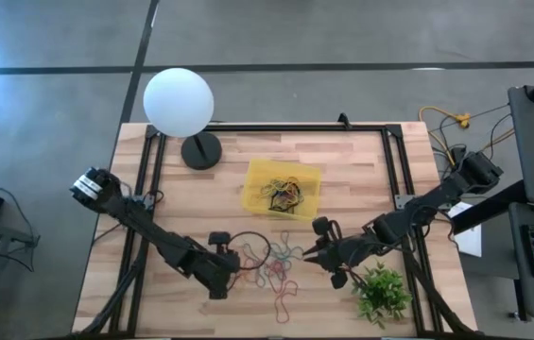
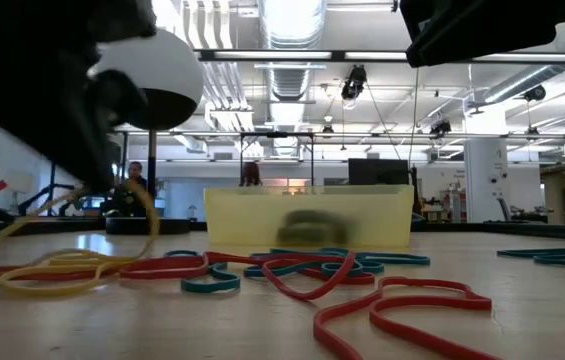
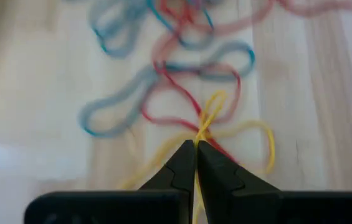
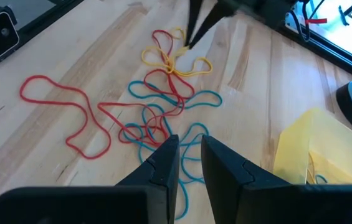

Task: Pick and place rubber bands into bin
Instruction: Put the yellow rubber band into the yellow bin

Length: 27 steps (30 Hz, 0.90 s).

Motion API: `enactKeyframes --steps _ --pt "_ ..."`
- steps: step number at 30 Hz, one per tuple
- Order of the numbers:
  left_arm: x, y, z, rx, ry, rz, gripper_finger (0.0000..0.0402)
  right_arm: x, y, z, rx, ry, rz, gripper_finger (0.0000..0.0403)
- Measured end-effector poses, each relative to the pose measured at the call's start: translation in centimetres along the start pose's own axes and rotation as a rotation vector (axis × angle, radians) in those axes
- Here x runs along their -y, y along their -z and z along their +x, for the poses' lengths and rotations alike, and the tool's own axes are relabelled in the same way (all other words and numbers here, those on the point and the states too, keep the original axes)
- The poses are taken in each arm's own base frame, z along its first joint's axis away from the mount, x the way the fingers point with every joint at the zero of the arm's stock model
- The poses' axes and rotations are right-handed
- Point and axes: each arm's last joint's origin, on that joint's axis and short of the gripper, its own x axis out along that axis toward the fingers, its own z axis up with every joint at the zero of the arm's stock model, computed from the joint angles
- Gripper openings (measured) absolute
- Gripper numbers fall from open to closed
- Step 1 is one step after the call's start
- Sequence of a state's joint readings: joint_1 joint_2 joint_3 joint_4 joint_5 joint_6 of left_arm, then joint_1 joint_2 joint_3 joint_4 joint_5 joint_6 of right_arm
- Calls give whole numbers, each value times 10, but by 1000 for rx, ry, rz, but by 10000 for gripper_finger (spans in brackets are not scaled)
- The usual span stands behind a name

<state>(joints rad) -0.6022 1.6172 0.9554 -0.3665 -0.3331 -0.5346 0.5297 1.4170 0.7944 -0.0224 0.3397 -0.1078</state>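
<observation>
Nearest, at the table's front edge: a small green plant [image 1: 382, 293] to the right and a lone red loop [image 1: 281, 304] on the bare wood. Just beyond, a loose tangle of rubber bands [image 1: 276, 257] in red, teal and yellow, spread over the table [image 1: 361, 179] between the two arms. Left gripper [image 3: 195, 144] down at the tangle's left edge, fingers pressed together on a yellow band [image 3: 216, 121] that runs out from between the tips, a red strand crossing just beside it. From the right wrist view, the same dark tips [image 4: 191, 34] down at a yellow band [image 4: 176, 61] beside the red and teal loops. Right gripper [image 4: 185, 142] at the tangle's right edge, close to the plant, fingers a little apart with nothing between them, poised over teal and red bands [image 4: 157, 121]. Farther back, near the table's middle: the bin [image 1: 284, 187], a translucent yellow tray, with a dark clump of bands [image 1: 284, 195] already inside. In the low view, its yellow wall [image 2: 307, 215] standing behind the loops. Farthest, at the far left: a white globe lamp [image 1: 179, 102] on a dark round base [image 1: 201, 150].
</observation>
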Motion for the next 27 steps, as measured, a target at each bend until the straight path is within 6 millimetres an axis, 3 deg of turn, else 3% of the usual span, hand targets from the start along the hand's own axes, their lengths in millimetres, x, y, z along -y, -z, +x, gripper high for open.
enactKeyframes --steps 14,21,27 --pt "-28 -35 -80 428 -306 110 0 0 0 0 -3 0 -5 56" --pt "-51 -59 -100 573 -471 161 0 0 0 0 -3 0 -5 56" --pt "-76 -81 -103 666 -579 112 0 0 0 0 -2 0 -5 56"
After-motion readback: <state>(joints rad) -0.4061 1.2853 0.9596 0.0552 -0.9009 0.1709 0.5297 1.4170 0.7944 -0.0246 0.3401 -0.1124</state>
